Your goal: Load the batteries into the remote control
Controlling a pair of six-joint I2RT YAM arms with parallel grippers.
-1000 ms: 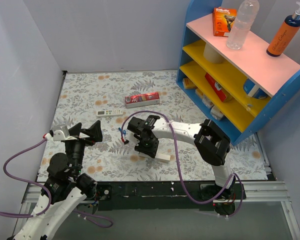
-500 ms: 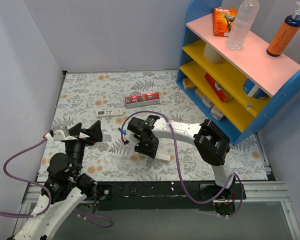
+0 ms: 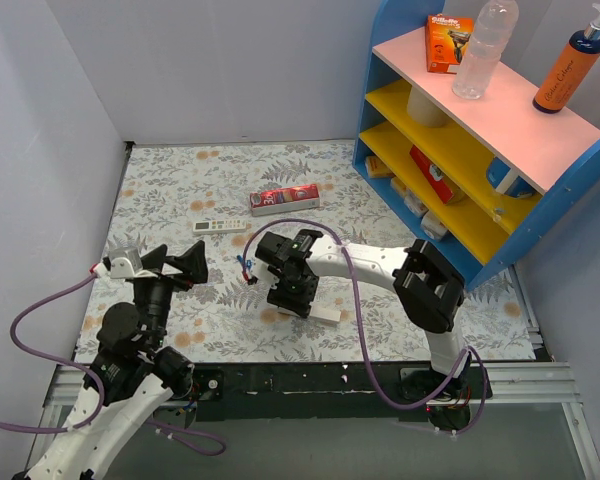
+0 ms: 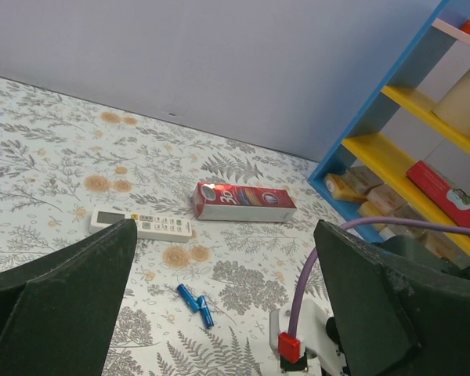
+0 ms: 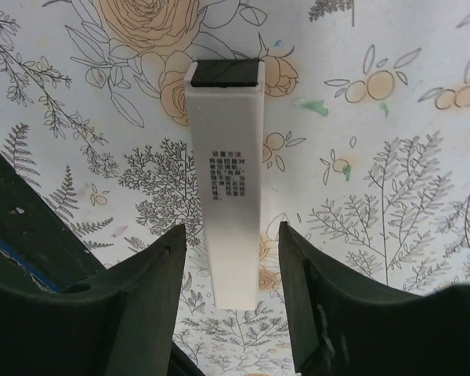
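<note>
Your right tool (image 5: 231, 233) pointed down at the flower-patterned worktop (image 3: 180, 180) with its jaws parted. Its dark fingers (image 5: 141, 305) stood on either side of a white rectangular plastic block with printed lines and a dark end (image 5: 227, 180). You could see a thin gap on each side, so the tool was released and clasped nothing. The block lay flat on the worktop near its near edge, with its dark end pointing away from the wrist camera.

Your left tool (image 4: 225, 231) hovered over the near left of the worktop, spread as wide as it goes and with nothing between its fingers.

The two small blue cylindrical batteries (image 4: 196, 300) lay loose on the worktop just left of your right tool, touching each other at one end in a narrow V. Neither tool touched them.

The slim white rectangular remote control (image 4: 141, 225) lay flat farther back and a little left of the batteries, apart from them, with its small buttons facing up. A red rectangular carton (image 4: 243, 202) lay just right of it and slightly farther back, near but not touching.

At the far right stood a blue shelf unit with yellow and pink boards (image 3: 480, 150), well apart from both tools.
</note>
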